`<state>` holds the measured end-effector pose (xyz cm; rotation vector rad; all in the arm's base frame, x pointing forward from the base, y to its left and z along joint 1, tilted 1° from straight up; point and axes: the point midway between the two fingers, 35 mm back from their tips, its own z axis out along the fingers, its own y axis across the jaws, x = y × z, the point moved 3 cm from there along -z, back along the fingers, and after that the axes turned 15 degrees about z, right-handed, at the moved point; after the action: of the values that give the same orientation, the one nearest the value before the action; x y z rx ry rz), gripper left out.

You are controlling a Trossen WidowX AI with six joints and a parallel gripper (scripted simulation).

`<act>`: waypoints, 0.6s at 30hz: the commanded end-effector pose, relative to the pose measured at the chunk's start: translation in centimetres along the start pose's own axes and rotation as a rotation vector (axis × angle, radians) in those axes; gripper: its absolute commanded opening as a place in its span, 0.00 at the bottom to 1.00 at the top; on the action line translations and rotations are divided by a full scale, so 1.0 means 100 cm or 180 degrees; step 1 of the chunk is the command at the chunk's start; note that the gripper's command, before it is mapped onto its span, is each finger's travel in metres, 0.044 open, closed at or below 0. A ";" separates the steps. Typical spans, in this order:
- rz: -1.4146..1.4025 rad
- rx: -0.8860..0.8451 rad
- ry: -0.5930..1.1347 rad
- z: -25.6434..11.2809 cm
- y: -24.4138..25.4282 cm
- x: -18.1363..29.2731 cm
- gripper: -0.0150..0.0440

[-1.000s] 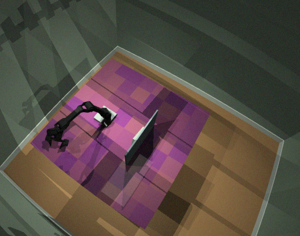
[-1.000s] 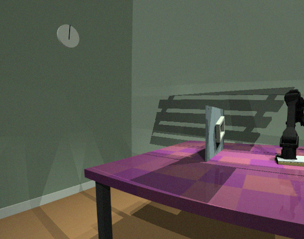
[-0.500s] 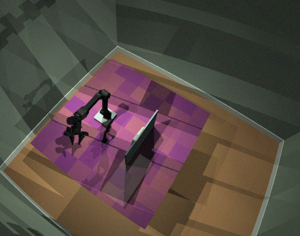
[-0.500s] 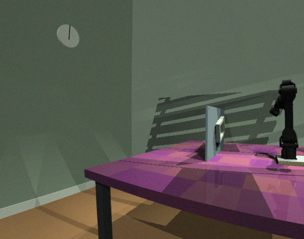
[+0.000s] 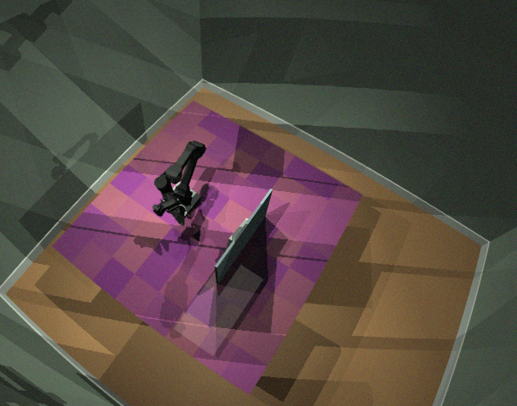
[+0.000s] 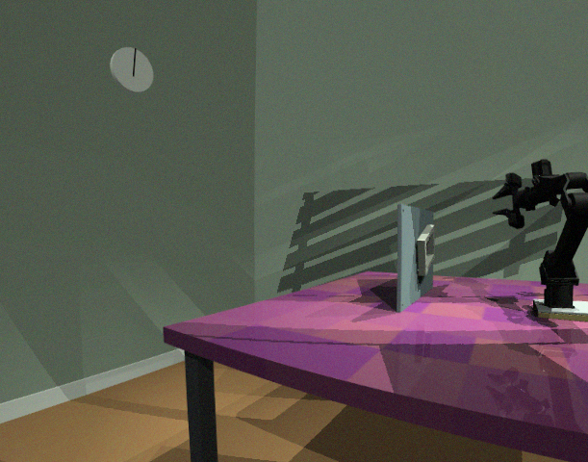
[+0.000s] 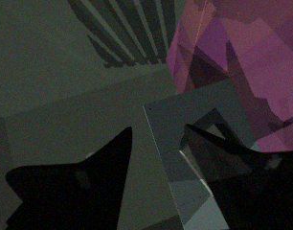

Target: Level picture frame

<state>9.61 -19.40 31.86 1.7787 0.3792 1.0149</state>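
Observation:
The picture frame (image 5: 239, 229) (image 6: 421, 258) is a small pale frame on the upright grey-blue panel (image 5: 259, 214) (image 6: 404, 258) (image 7: 161, 129). It hangs crooked: in the exterior view its far end is higher than its near end. In the wrist view its pale edge shows beside the right finger, which hides much of it. The screw and notched strip are hidden. My gripper (image 6: 495, 205) (image 7: 158, 129) is partly open and empty. It is in the air, well short of the frame and higher than it, with fingers pointing toward the panel.
The panel stands upright on the pink and purple table (image 5: 131, 262) (image 6: 294, 318), facing the arm base (image 6: 560, 293). A round clock (image 6: 127, 69) is on the far room wall. Slatted shadows fall on the walls.

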 end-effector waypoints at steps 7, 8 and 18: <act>-0.1441 -0.0087 0.1387 -0.034 -0.103 0.063 0.69; -0.1583 -0.0112 0.1526 -0.037 -0.113 0.066 0.69; -0.1790 -0.0154 0.1731 -0.042 -0.129 0.070 0.69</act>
<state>13.01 -6.94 24.53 1.2412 1.0926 1.0669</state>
